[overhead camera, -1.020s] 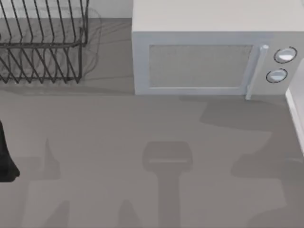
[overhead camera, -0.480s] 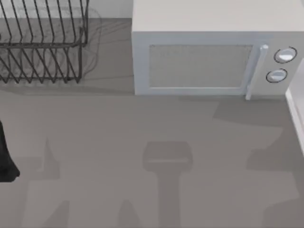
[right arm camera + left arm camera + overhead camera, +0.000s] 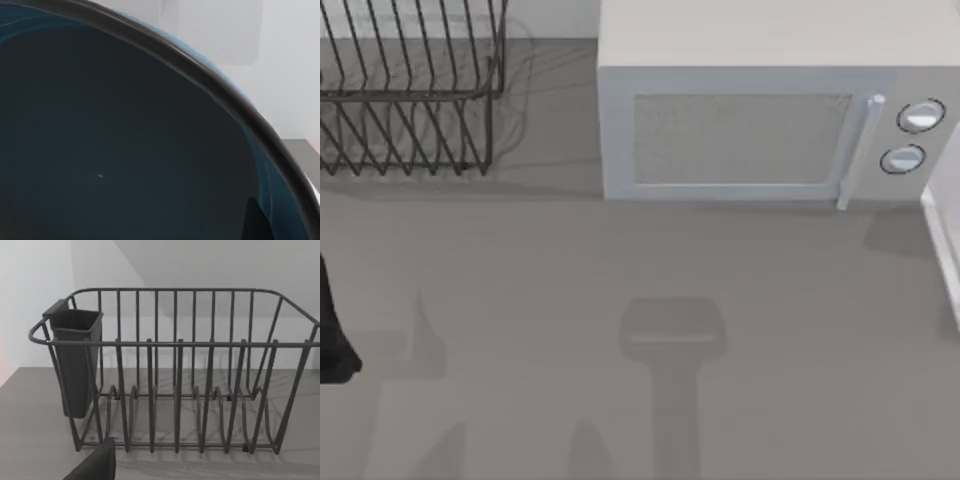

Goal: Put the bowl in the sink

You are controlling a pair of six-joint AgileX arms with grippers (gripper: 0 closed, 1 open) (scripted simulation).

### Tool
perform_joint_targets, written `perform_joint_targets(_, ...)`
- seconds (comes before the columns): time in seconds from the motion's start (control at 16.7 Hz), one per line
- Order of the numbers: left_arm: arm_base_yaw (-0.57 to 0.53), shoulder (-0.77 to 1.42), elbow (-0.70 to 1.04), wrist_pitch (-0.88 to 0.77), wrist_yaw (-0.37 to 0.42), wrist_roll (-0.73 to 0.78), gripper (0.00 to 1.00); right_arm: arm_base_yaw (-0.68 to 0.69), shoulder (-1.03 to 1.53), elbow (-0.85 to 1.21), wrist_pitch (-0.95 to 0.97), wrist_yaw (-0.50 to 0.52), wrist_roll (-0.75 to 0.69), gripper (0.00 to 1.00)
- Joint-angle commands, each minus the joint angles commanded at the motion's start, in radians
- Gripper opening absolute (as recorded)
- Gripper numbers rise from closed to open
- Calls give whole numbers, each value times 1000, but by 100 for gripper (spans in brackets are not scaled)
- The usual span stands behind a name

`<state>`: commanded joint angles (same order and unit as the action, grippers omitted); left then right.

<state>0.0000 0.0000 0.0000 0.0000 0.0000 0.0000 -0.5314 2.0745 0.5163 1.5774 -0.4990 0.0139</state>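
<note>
**Gripper grasp unclear, bowl close at the right wrist**

Whether the right gripper is closed on anything cannot be told. The bowl [image 3: 125, 150] is seen very close in the right wrist view, its glossy blue-teal inside spread from the left of the frame. Its dark rim is curved from the upper left down to the lower right. Where the bowl lies over the surface [image 3: 620, 260] cannot be told.

In the top view, a microwave [image 3: 770, 130] is set at the upper centre and right, and a wire dish rack [image 3: 410, 110] at the upper left. The left arm [image 3: 332, 330] is parked at the left edge; the left gripper's state cannot be told. A dark cutlery holder [image 3: 75, 360] is hung on the rack.
</note>
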Motion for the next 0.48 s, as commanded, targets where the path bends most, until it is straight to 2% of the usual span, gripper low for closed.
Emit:
perform_joint_targets(0.24, 0, 0, 0, 0, 0, 0, 100, 3, 132, -25, 146, 6, 1, 0)
perform_joint_targets(0.48, 0, 0, 0, 0, 0, 0, 100, 3, 142, -27, 157, 7, 1, 0)
